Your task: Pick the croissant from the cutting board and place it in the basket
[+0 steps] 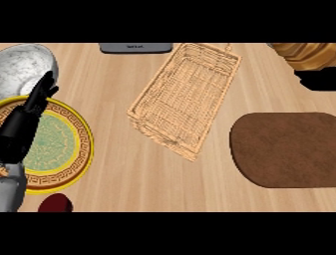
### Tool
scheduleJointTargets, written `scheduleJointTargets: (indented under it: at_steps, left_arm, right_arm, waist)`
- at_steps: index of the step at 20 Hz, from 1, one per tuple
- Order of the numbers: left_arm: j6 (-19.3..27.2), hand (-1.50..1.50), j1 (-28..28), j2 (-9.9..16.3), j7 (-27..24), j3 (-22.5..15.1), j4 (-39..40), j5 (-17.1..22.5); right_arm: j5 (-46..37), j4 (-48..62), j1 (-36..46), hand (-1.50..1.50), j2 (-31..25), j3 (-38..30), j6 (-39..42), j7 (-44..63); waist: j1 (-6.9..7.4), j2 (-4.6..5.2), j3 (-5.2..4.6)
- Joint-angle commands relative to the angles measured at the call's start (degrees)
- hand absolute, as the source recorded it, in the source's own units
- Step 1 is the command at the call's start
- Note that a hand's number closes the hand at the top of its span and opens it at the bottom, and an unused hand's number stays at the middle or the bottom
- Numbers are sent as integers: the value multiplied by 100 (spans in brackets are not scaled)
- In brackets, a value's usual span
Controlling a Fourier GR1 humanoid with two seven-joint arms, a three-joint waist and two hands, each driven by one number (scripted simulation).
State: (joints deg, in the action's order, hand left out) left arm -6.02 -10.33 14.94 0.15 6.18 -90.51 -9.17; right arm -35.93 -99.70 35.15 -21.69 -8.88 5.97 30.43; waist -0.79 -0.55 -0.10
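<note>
At the counter's far right corner, the right hand (331, 78) grasps the croissant (308, 54); left hand (25, 118), fingers straight, over the plate (81, 130); basket (185, 97) mid-counter.

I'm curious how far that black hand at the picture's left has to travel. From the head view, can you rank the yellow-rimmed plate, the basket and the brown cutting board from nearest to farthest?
From the left hand:
1. Yellow-rimmed plate, directly beneath it.
2. Basket, mid-counter.
3. Cutting board, far right.

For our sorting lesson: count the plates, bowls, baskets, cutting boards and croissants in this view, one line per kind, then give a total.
plate: 1
bowl: 1
basket: 1
cutting board: 1
croissant: 1
Total: 5
</note>
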Motion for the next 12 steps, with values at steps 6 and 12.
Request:
scheduleJointTargets:
  at_steps: [6, 12]
  left_arm:
    - [-133, 0, 21, 30, -117, 39, -4, 43]
    - [-42, 0, 127, -88, -307, -72, 11, -108]
  right_arm:
    - [180, 586, 2244, 150, 415, 502, 772, 1722]
    - [-105, 1950, 3280, 150, 924, 708, 558, 2173]
  waist:
    - [164, 52, 4]
    - [214, 66, 2]
